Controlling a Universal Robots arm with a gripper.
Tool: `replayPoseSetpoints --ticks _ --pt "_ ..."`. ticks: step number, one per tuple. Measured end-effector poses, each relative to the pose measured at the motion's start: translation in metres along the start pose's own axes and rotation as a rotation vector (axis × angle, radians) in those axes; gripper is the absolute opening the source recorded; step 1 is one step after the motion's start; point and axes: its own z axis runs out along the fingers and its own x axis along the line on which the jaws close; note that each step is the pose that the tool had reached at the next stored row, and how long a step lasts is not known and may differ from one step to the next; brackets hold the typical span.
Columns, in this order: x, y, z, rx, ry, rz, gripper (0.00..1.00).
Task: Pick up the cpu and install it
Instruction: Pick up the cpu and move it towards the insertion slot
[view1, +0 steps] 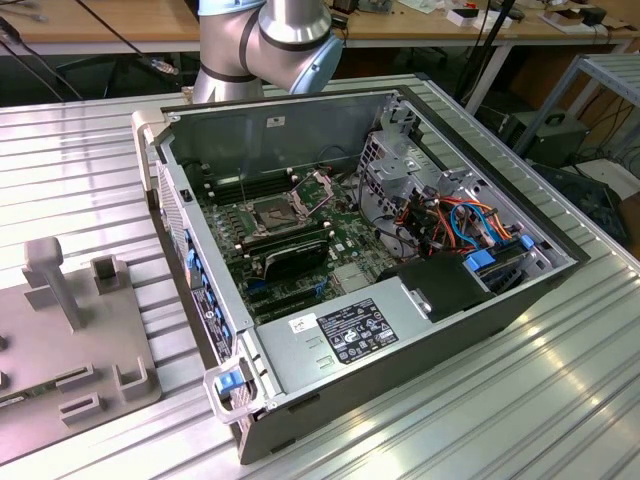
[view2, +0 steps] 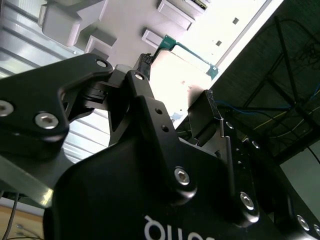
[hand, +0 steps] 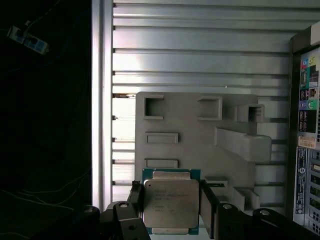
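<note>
The cpu (hand: 169, 202), a flat square chip with a silver-grey lid and a green edge, sits between the two black fingers (hand: 135, 196) of my gripper (hand: 170, 187), which is shut on it. It hangs well above the grey fixture tray (hand: 190, 150). In the second wrist view the cpu (view2: 187, 50) appears edge-on as a thin green strip at the tips of the gripper (view2: 177, 76). In the exterior view the dark square socket (view1: 275, 212) lies inside the open computer case (view1: 200, 290), with its hinged metal frame (view1: 315, 185) swung up.
The grey fixture tray (view1: 70, 350) with raised blocks and slots lies on the ribbed metal table at the exterior view's left. Inside the case are dark memory sticks (view1: 290, 262), a power supply (view1: 350, 330), a drive cage (view1: 395, 165) and coloured cables (view1: 460, 225). The arm (view1: 270, 40) rises behind the case.
</note>
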Motion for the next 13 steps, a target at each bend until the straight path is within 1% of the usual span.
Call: replayPoseSetpoints --ticks 5,13 --pt "-0.0008 0.0 0.0001 0.0 -0.0001 0.0 0.55" --pt "-0.007 -0.0001 0.0001 0.0 0.0 0.0 0.55"
